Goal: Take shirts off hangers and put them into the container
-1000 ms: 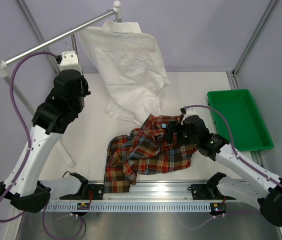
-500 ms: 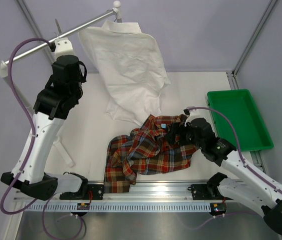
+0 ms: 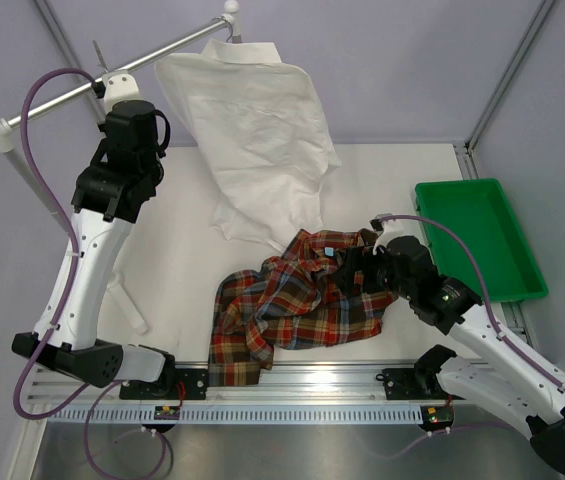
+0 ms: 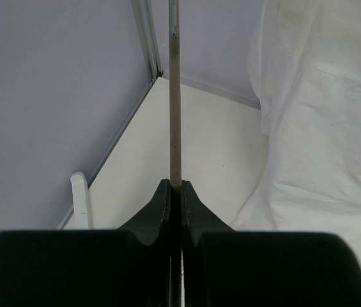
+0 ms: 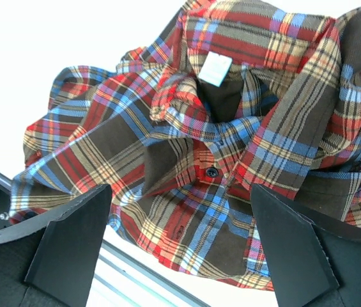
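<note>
Since a second ago the left arm has lifted toward the long silver rail (image 3: 152, 65), and the right arm has risen and drawn back slightly from the plaid; from above, the left gripper (image 3: 107, 78) sits just beside that rail with a thin brownish-grey wire hanger (image 3: 96, 50) poking up from it; the plain off-white collared shirt (image 3: 262, 130) drapes in soft creases from the rail's far end onto the white table (image 3: 182, 260); the red-orange plaid collared shirt (image 3: 292, 310) lies crumpled on the table, outside the shallow bright green plastic bin (image 3: 477, 240), which has a flared rim; the right gripper (image 3: 350, 264) hangs over the plaid's collar. Left wrist: the left gripper (image 4: 175, 187) has its black fingers pinched together on the straight wire (image 4: 174, 115); off-white cloth (image 4: 321, 128) is at right. Right wrist: the right gripper (image 5: 180, 192) is spread wide above the woven plaid (image 5: 199, 147); a small white collar tag (image 5: 215, 68) shows no legible writing; one dark button (image 5: 212, 172).
</note>
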You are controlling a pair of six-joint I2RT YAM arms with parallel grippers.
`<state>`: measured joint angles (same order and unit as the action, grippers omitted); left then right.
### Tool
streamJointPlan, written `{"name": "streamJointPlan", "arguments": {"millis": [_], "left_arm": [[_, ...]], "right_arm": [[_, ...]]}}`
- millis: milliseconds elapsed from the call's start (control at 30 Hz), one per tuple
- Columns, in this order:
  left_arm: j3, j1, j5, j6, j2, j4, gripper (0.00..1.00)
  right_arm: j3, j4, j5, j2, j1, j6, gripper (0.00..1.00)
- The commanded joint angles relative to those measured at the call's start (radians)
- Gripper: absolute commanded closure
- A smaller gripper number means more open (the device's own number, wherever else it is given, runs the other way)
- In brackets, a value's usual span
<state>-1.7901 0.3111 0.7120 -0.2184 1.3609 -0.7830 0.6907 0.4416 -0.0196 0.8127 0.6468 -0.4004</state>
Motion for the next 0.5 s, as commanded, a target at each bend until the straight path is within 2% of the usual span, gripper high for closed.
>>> {"name": "streamJointPlan", "arguments": {"millis": [0, 467], "left_arm": [[-0.054, -0.029, 0.033, -0.019, 0.0, 0.062, 1.0], [-0.084, -0.033, 0.067, -0.024, 0.01, 0.053, 1.0]], "right_arm": [[0.058, 0.009, -0.003, -0.007, -0.006, -0.018, 0.01], [0.119, 0.08, -0.009, 0.005, -0.006, -0.051, 0.01]]}}
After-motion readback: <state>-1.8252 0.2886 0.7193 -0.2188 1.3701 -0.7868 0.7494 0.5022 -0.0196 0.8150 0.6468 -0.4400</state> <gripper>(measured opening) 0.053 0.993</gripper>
